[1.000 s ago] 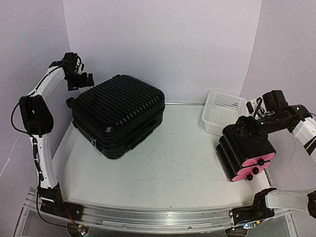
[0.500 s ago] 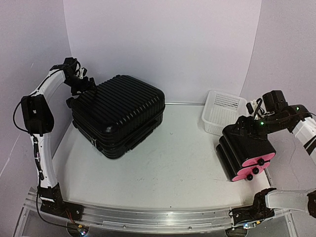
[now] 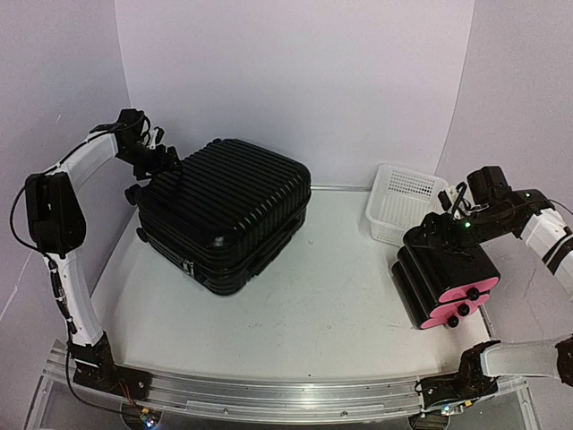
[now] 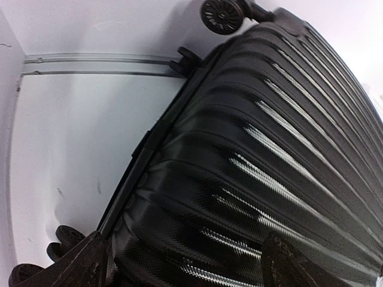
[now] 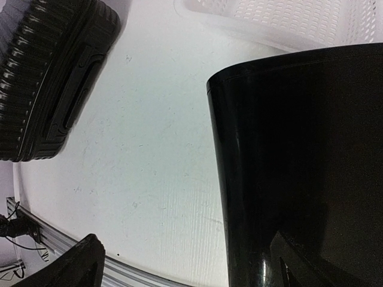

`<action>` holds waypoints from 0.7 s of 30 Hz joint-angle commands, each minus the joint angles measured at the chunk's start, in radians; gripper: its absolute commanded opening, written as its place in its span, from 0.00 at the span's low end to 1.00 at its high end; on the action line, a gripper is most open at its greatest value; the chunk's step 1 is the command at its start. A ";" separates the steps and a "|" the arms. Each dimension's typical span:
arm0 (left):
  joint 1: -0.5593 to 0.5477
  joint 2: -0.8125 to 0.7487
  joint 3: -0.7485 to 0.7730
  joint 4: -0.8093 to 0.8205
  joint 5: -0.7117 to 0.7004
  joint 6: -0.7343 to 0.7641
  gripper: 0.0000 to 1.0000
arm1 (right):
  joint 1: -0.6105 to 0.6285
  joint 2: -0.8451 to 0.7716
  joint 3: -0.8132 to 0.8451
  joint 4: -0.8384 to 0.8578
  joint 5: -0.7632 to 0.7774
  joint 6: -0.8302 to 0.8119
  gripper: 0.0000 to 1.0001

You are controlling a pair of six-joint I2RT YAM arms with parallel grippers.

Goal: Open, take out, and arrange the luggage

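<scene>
Luggage [image 3: 224, 215]: closed, flat, on the surface's [image 3: 340, 296] left half.
Left hand [image 3: 154, 156]: spread open over its far-left corner; contact unclear to us.
Right hand [image 3: 445, 233]: wide open astride the box's left edge.
Nearer arm: we judge left.

A white table [image 3: 340, 296] fills the middle, with small gray marks and scratches on it. At 12 o'clock stands a plain back wall [image 3: 295, 81], pale with a hint of purple. A left wall [image 3: 45, 81] at 9 o'clock and a right wall [image 3: 528, 90] at 3 o'clock close the sides. A thin metal strip [image 3: 340, 187] runs under the back wall. A shiny metal rail [image 3: 269, 399] lies at 6 o'clock. The light is soft.
</scene>
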 commanded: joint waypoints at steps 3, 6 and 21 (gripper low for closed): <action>-0.154 -0.099 -0.212 -0.184 0.093 -0.017 0.87 | 0.044 0.063 -0.019 0.131 -0.052 0.042 0.98; -0.178 -0.183 -0.329 -0.144 0.109 -0.040 0.87 | 0.107 0.117 0.005 0.158 -0.033 0.051 0.98; -0.362 -0.422 -0.605 0.008 0.190 -0.211 0.88 | 0.271 0.381 0.216 0.384 -0.079 0.257 0.98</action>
